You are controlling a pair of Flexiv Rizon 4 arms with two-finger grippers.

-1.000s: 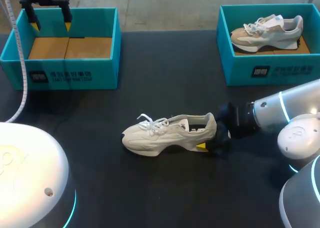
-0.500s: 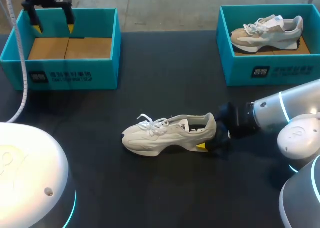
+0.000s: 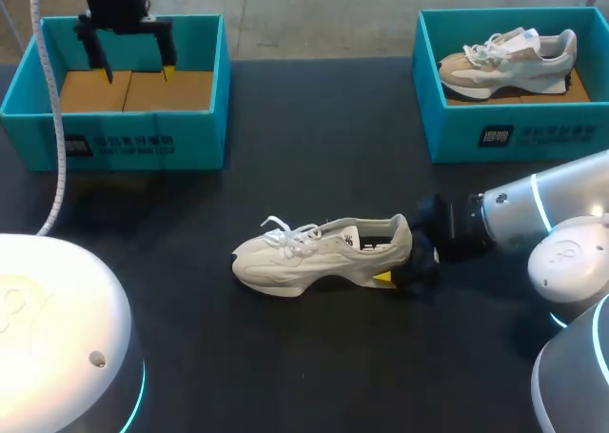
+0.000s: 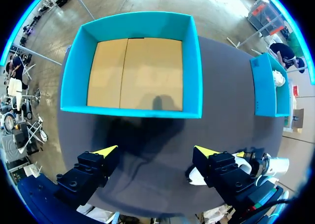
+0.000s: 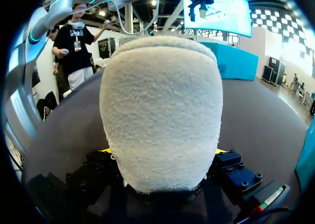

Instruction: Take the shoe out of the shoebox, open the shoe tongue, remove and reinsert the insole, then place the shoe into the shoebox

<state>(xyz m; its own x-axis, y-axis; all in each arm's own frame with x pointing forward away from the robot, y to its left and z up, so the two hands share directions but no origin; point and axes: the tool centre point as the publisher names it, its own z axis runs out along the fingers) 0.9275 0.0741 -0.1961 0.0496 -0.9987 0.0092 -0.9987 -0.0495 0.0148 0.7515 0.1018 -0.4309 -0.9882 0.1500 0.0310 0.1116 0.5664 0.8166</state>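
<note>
A white shoe (image 3: pixel 319 252) lies on its sole in the middle of the black table (image 3: pixel 314 138), toe to the left. My right gripper (image 3: pixel 404 266) is at its heel, one yellow tip showing at the near side. In the right wrist view the heel (image 5: pixel 160 106) fills the space between the fingers and touches both, so the right gripper (image 5: pixel 162 152) is shut on it. My left gripper (image 3: pixel 133 71) hangs open and empty over the teal shoebox (image 3: pixel 114 143) at the back left, which shows only its cardboard floor (image 4: pixel 135 74). From the left gripper (image 4: pixel 156 151), a bit of the shoe (image 4: pixel 197 176) shows beside one finger.
A second teal box (image 3: pixel 514 133) at the back right holds a beige and white shoe (image 3: pixel 509 60). That box (image 4: pixel 266 93) also shows in the left wrist view. A white cable (image 3: pixel 52 119) hangs along my left arm.
My left gripper has moved to the right and a little nearer over the left shoebox, still open. The shoe and my right arm have not moved.
</note>
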